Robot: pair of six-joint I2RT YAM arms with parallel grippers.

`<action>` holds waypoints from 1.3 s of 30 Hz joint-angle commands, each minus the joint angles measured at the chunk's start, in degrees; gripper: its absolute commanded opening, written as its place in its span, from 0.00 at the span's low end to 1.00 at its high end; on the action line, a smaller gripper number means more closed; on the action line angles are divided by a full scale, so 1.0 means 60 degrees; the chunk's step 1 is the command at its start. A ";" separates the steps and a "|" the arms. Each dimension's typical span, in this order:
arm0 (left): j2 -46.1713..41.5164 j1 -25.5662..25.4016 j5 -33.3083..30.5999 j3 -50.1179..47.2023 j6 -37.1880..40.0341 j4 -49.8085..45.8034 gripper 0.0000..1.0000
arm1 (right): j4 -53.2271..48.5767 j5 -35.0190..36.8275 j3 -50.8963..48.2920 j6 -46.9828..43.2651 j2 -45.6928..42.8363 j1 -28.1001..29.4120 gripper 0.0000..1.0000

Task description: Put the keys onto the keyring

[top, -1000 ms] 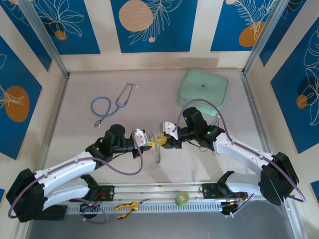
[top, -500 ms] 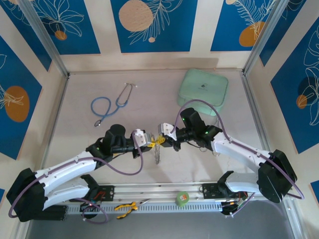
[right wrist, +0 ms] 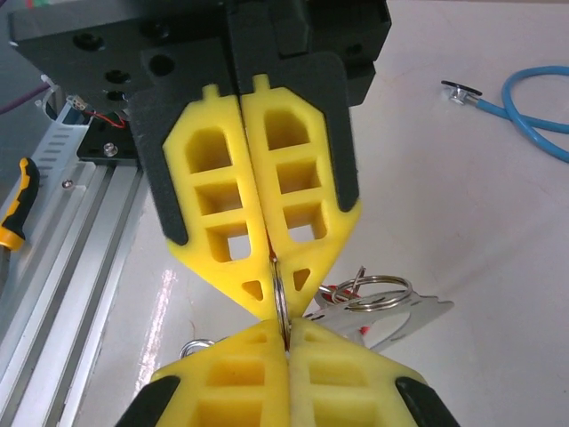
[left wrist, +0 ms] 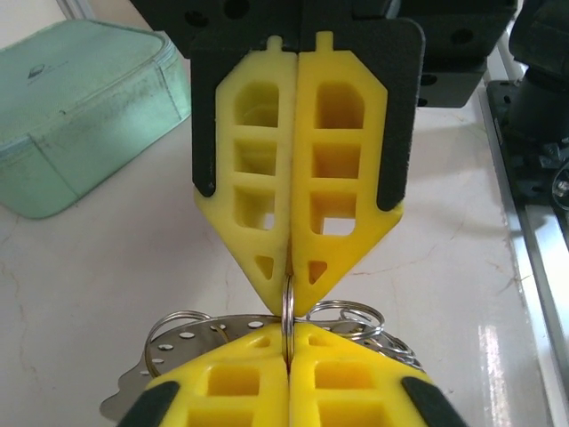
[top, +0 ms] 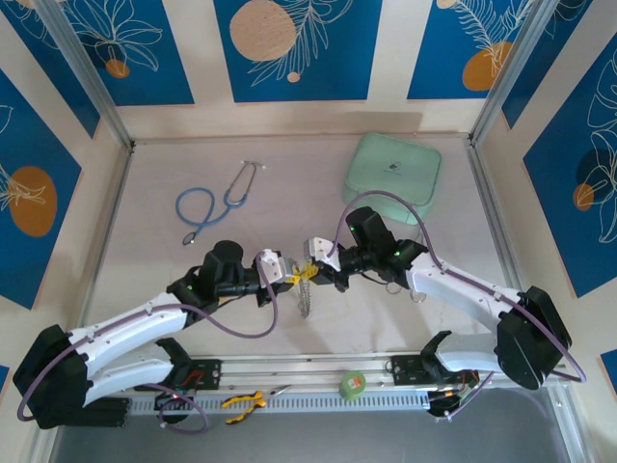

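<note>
As they meet tip to tip, left tool point(left wrist: 287, 345) and right tool point(right wrist: 286, 336) both clench the keyring point(left wrist: 287, 301).

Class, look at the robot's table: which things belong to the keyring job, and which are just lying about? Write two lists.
Belongs to the job:
- keyring, clamped between both grippers
- keys, dangling below the grippers
- left gripper
- right gripper

Just lying about:
- blue stethoscope
- mint-green case
- green tape roll
- yellow-handled pliers
</note>
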 commanded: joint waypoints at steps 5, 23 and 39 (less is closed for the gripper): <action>-0.0233 0.0029 -0.0275 0.0389 -0.0767 0.0052 0.00 | 0.0727 0.0279 -0.0192 0.0563 -0.0652 -0.0042 0.26; 0.1442 0.0018 -0.3186 0.5124 -0.9022 -0.7722 0.00 | 0.2546 0.2128 -0.1181 0.2493 -0.0962 0.1684 0.09; 0.2736 0.0103 -0.1810 0.7225 -1.4140 -1.0824 0.00 | 0.6258 0.5322 -0.2489 0.2450 0.0165 0.2205 0.16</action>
